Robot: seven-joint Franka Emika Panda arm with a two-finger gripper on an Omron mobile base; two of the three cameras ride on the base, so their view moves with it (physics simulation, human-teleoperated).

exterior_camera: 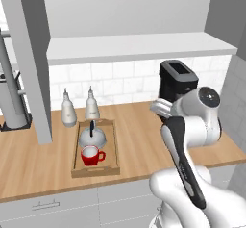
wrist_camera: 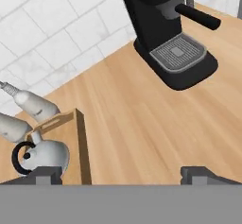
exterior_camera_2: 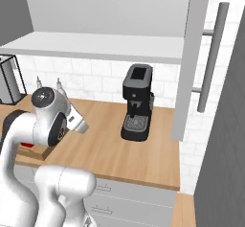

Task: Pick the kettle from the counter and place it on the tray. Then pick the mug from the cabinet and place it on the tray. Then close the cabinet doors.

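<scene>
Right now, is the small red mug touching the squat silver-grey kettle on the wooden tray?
Cannot tell. In the left base view the red mug sits directly in front of the silver-grey kettle on the light-wood tray, overlapping it, with no gap or contact plainly visible.

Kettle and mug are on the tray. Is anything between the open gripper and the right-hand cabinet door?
Yes: the black coffee machine stands on the light-brown wooden counter between the gripper and the flat grey cabinet door with its silver bar handle. A straight sweep would probably hit it.

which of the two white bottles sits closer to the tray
The right-hand white bottle, just behind the tray's back rim; the left bottle stands off its corner.
</scene>
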